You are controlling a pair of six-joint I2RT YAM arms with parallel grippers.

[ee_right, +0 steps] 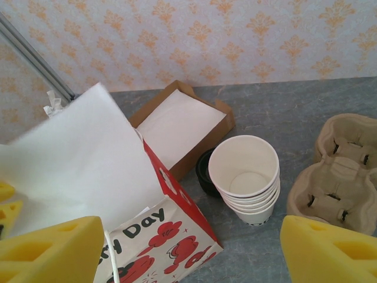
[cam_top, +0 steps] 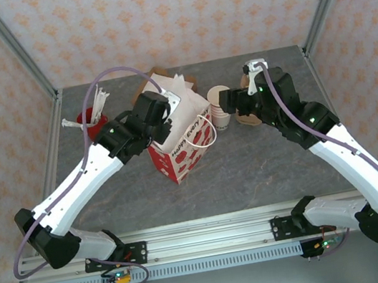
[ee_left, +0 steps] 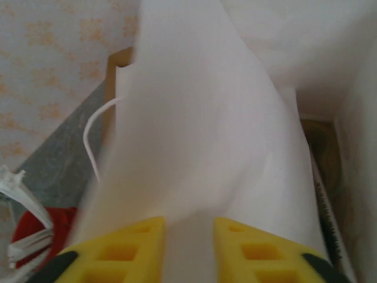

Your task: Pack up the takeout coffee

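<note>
Yellow fingers (ee_left: 118, 250) of the left gripper (ee_left: 189, 250) are showing along the bottom edge of its wrist view. They are standing a little apart, with white tissue (ee_left: 194, 135) rising out of the narrow gap and not being clamped. Seen from above, that gripper is hanging at the mouth of the red-and-white bag (cam_top: 180, 150) in the middle of the frame. Over on the right, the right gripper (ee_right: 188, 253) is hanging wide open and holding nothing, above the bag's edge and a stack of white cups (ee_right: 246, 177). Black lids (ee_right: 205, 172) are sitting just left of the cups, a carrier (ee_right: 339, 171) is lying at the right edge, and an open box (ee_right: 179, 121) is resting above centre. Where the coffee is sitting, I cannot tell.
</note>
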